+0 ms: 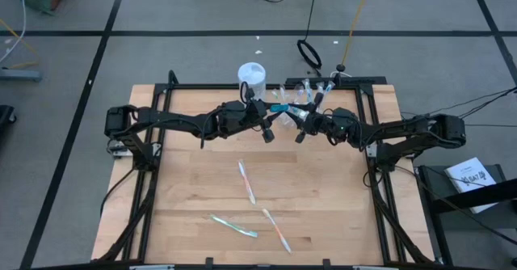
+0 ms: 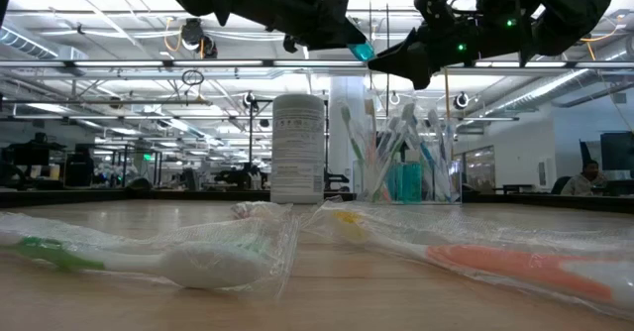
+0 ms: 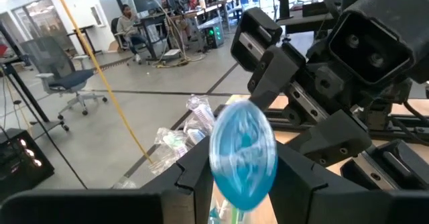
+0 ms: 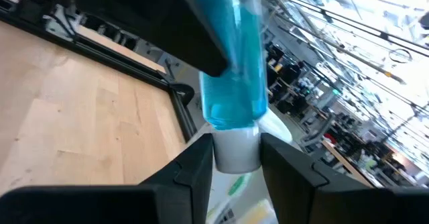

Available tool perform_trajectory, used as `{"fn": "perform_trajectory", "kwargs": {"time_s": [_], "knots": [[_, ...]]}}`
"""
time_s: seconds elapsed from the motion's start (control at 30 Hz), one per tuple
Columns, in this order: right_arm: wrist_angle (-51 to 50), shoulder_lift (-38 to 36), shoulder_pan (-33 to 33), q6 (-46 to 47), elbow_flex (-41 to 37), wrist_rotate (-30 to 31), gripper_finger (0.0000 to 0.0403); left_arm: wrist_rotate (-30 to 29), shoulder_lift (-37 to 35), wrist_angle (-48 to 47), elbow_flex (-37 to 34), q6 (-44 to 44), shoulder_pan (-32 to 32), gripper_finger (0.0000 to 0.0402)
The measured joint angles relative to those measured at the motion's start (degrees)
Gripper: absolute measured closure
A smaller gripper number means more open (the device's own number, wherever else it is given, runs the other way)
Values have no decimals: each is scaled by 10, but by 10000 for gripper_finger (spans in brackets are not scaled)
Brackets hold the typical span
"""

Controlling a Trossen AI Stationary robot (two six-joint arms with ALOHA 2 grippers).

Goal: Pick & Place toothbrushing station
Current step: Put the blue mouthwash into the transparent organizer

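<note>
A small blue tube point(image 1: 280, 107) with a white cap hangs in the air between my two grippers, above the table's far middle. My left gripper point(image 1: 273, 110) is shut on its blue body point(image 3: 242, 153). My right gripper point(image 1: 296, 114) faces it from the table's right, shut on the white cap point(image 4: 236, 150). Both point about level. In the low view the tube point(image 2: 362, 51) shows high up between them. Behind it on the table stands a clear cup point(image 1: 311, 92) filled with several toothbrushes point(image 2: 396, 163). My left gripper pinches the tube's blue body point(image 3: 231, 184) between its two fingers, coming level from the table's left. The tube's rounded blue end sticks out past the fingertips, clear of the table. My right gripper pinches the white cap point(image 4: 234, 158) between its two fingers point(image 4: 198, 167), coming about level from the table's right. The blue body point(image 4: 234, 70) runs on beyond the fingertips toward the left gripper.
A white cylindrical container point(image 1: 251, 74) stands at the far edge, left of the cup. Three wrapped toothbrushes lie on the wooden table nearer the front: one in the middle point(image 1: 246, 181), one greenish point(image 1: 234, 225), one orange point(image 1: 276, 229). Black frame rails point(image 1: 157, 173) border the table.
</note>
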Motion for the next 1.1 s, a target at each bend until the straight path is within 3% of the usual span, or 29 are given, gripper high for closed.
{"fn": "perform_trajectory", "kwargs": {"time_s": [0.33,0.63,0.9,1.0,1.1], "knots": [[2,0,-1,1,0,2,272,1,0,-1,0,3,0,328],[-8,0,-1,-19,0,8,261,-7,0,10,0,5,0,325],[-74,-44,-1,23,0,143,222,-27,1,43,0,60,2,303],[-108,-82,-1,92,0,134,222,-30,-5,70,0,64,8,302],[-116,-120,-2,122,-4,84,230,-25,-24,80,0,72,16,304]]}}
